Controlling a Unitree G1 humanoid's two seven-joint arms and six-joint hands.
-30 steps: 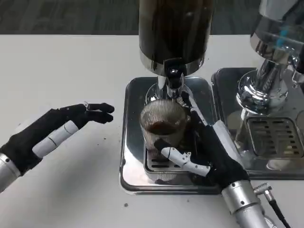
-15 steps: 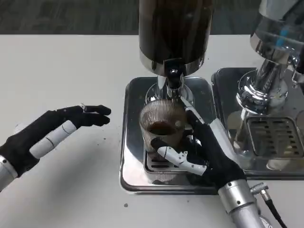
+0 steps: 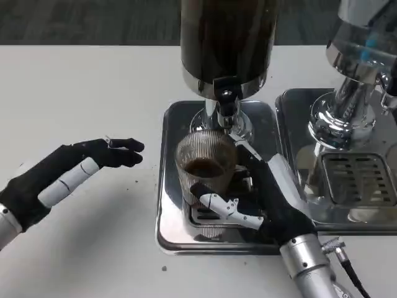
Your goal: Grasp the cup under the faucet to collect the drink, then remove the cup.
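Currently the right hand point(image 3: 263, 202) wraps the ribbed cup point(image 3: 205, 171), thumb in front and fingers behind, on the steel drip tray point(image 3: 170, 217) just below the faucet point(image 3: 225, 102). Cup appears rigid, probably smooth and slippery; grip mid-wall and keep it upright. It contains a shallow dark drink. Left hand point(image 3: 59, 177) hovers spread over the table point(image 3: 93, 81), holding nothing
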